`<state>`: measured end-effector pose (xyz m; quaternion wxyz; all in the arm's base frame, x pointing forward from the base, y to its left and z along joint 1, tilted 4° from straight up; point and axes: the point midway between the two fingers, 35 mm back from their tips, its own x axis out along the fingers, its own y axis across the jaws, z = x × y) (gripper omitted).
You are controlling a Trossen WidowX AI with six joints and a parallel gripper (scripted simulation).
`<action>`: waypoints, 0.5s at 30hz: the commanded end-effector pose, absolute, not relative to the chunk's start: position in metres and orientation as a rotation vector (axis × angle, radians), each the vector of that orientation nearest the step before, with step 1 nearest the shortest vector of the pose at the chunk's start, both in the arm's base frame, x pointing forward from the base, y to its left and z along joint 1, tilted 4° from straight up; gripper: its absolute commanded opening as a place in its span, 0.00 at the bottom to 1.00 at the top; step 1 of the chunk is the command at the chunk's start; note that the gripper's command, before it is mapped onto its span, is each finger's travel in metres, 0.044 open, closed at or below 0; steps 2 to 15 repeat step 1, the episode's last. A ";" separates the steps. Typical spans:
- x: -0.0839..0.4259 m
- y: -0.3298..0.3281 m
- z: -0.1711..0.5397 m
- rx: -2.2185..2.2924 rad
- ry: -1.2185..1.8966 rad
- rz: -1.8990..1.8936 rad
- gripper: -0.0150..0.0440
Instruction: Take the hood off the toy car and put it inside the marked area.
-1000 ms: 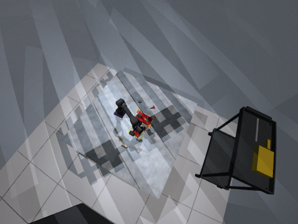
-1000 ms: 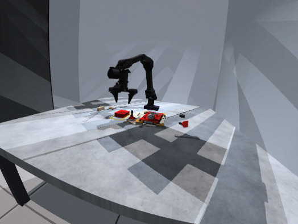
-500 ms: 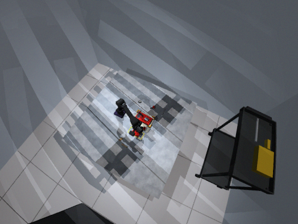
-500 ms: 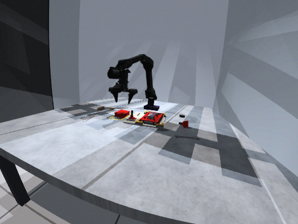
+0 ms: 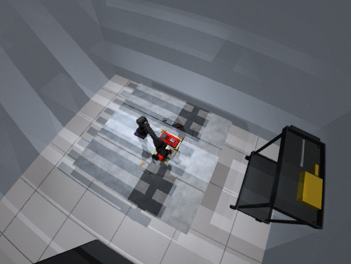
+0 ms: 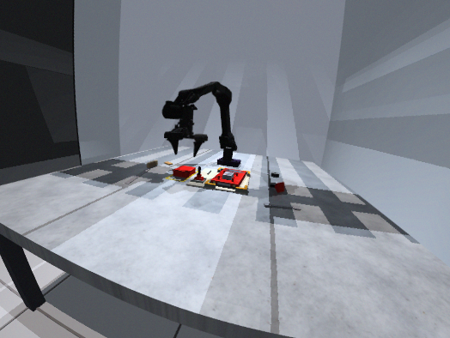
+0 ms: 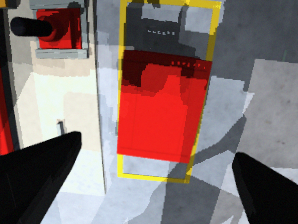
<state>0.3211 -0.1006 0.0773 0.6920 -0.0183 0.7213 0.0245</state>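
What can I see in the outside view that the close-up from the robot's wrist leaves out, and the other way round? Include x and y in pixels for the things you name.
Only the outside view shows the whole black arm (image 6: 215, 87), the red toy car (image 6: 228, 177) with its grey block on top, and the table's front edge (image 6: 124, 296).

Only the wrist view shows small pale marks on the hood and the full yellow outline from above.

Both show the red hood (image 6: 184, 172) (image 7: 160, 120) down at the yellow outline (image 6: 172, 178) (image 7: 154, 177), the black stick on a red base (image 6: 199, 175) (image 7: 47, 29), and the open gripper (image 6: 185, 154) (image 7: 158, 149), apart from the hood.
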 end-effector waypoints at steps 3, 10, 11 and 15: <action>0.321 -0.101 0.077 -0.040 1.615 0.048 1.00; 0.321 -0.101 0.077 -0.040 1.615 0.048 1.00; 0.321 -0.101 0.077 -0.040 1.615 0.048 1.00; 0.321 -0.101 0.077 -0.040 1.615 0.048 1.00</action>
